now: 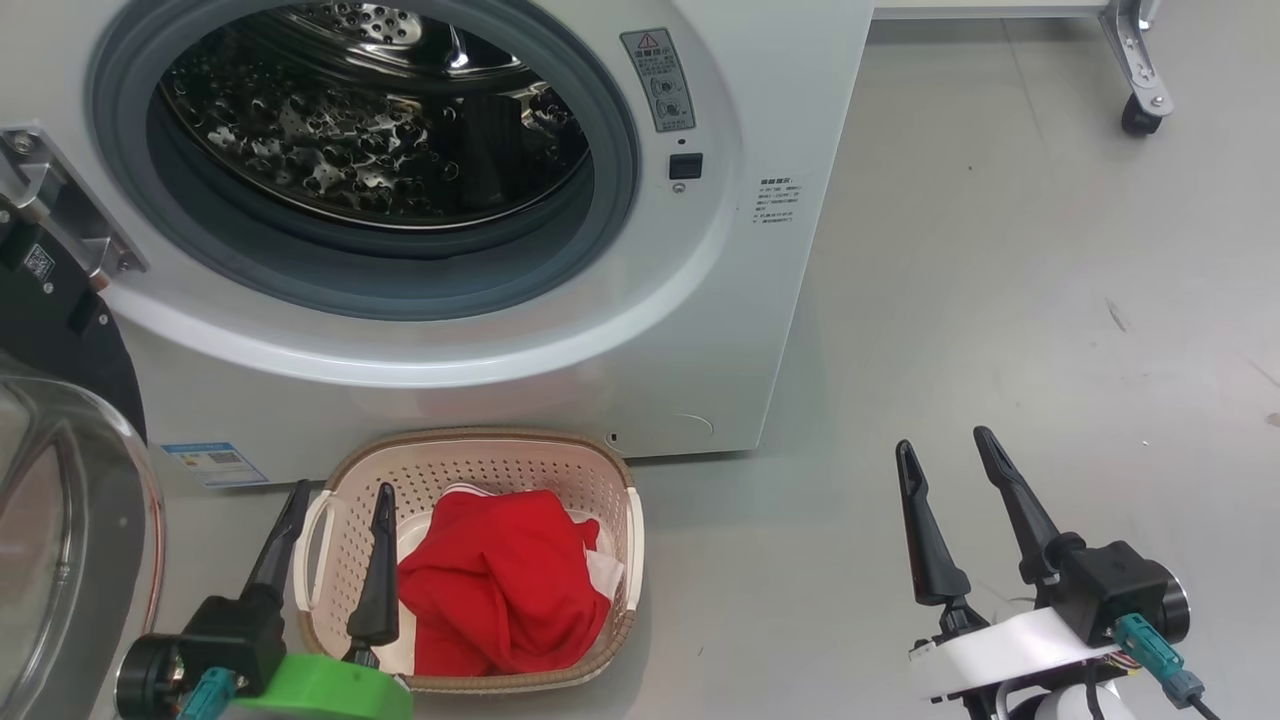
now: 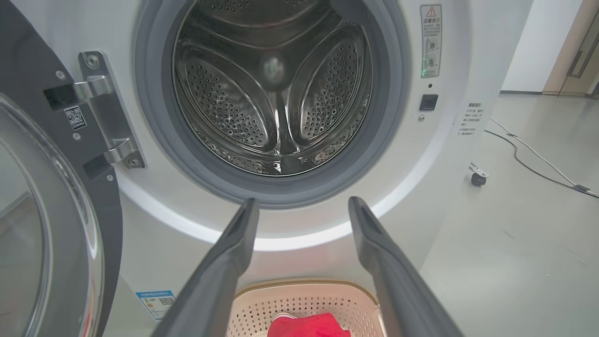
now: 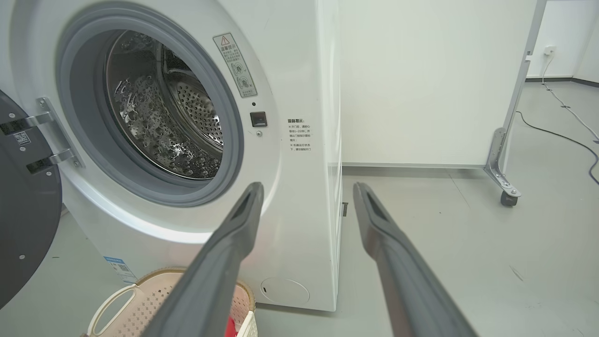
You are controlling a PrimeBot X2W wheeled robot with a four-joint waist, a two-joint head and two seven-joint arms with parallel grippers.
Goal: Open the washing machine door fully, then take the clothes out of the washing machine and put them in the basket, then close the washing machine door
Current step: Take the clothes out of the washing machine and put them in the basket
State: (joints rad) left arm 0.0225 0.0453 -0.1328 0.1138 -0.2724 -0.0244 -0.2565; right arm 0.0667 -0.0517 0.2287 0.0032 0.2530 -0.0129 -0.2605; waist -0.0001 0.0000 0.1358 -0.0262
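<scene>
Hanging open at eight o'clock, the washing machine door (image 1: 70,520) looks rigid, hinged and glossy-slick; I'd push its black rim (image 1: 60,345) far from the hinge (image 1: 62,215). Soft red clothes (image 1: 500,580) fill the basket (image 1: 480,442) at six o'clock. The left end effector (image 1: 342,490) and right end effector (image 1: 943,440) both stand spread, empty.

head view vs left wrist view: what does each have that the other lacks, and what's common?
Head view extras: the right gripper, open, and the side handle and near rim of the basket.
Left wrist view extras: the drum's back wall with its three ribs, and a cable on the floor.
Shared: the washing machine, the washing machine door swung open, red clothes in the basket, and the left gripper, open.
</scene>
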